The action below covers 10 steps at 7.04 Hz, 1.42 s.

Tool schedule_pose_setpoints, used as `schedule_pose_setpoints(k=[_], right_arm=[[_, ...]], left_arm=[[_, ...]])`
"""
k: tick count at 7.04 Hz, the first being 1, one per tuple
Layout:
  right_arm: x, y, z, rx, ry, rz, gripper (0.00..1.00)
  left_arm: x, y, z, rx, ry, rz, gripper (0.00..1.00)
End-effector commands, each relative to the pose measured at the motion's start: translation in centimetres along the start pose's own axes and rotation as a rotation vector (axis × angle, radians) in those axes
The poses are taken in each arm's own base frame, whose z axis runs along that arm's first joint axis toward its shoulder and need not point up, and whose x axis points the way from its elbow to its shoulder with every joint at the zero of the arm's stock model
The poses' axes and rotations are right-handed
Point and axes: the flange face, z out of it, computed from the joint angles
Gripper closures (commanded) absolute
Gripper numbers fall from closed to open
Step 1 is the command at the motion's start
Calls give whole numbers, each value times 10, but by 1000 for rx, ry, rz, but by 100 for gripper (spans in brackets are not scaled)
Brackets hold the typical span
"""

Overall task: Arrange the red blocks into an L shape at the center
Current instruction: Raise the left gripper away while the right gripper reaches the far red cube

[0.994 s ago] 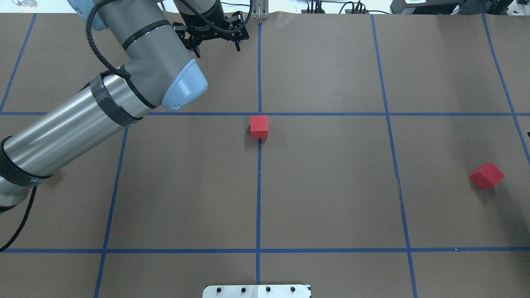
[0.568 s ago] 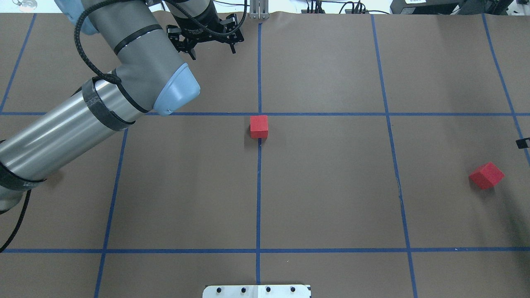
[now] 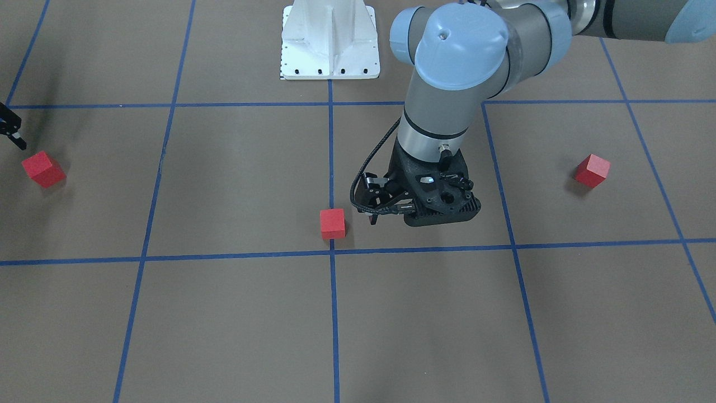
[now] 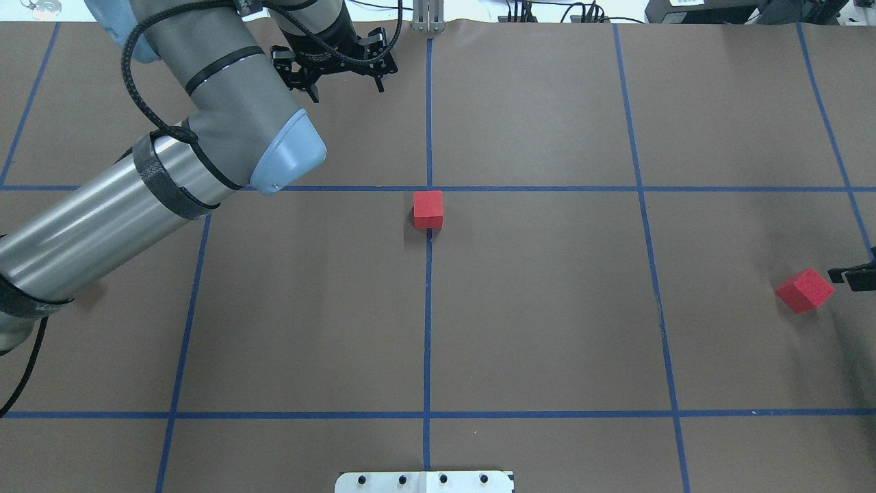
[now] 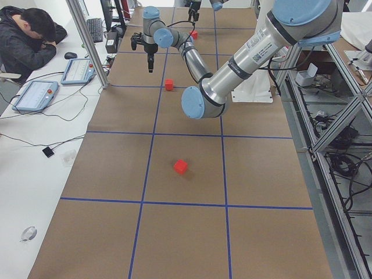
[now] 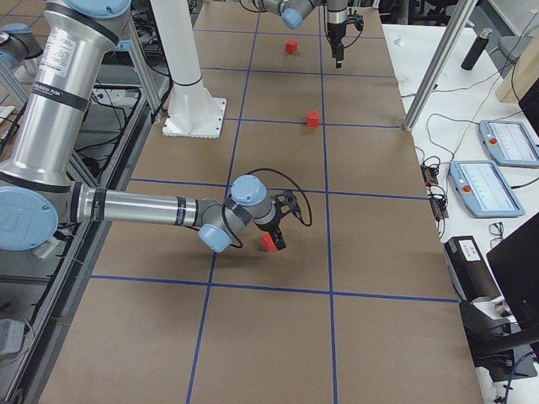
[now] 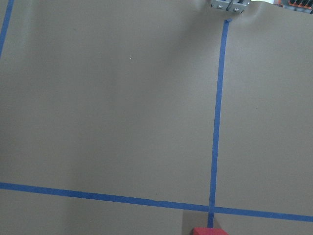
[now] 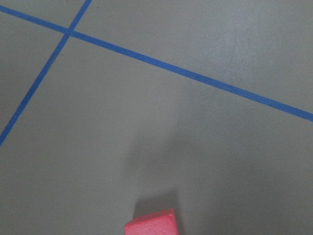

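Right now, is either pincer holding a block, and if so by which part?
Nothing is held. The left pincer hangs open and empty; the right pincer sits beside a red block, not around it.

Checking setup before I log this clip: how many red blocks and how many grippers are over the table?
Red blocks: 3
Grippers: 2
Total: 5

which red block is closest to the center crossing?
The middle block, right beside the center crossing; the right-side block and left-side block lie far out.
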Motion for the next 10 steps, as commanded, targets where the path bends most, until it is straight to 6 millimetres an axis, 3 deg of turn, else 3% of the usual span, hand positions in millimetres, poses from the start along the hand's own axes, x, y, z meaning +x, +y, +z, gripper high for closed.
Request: schedule_pose_setpoints(k=[1,5,10], right_arm=[[4,18,16,11,-32,-34,1],[-27,20,43,-41,-75,-102,1],[-28,16,52,-12,-11,-146,1]], left_arm=[[-8,1,8,-6,-10,-5,0],[-15,-1,14,-7,-17,1,0],[-20,0,19,-13,-25,21,0]])
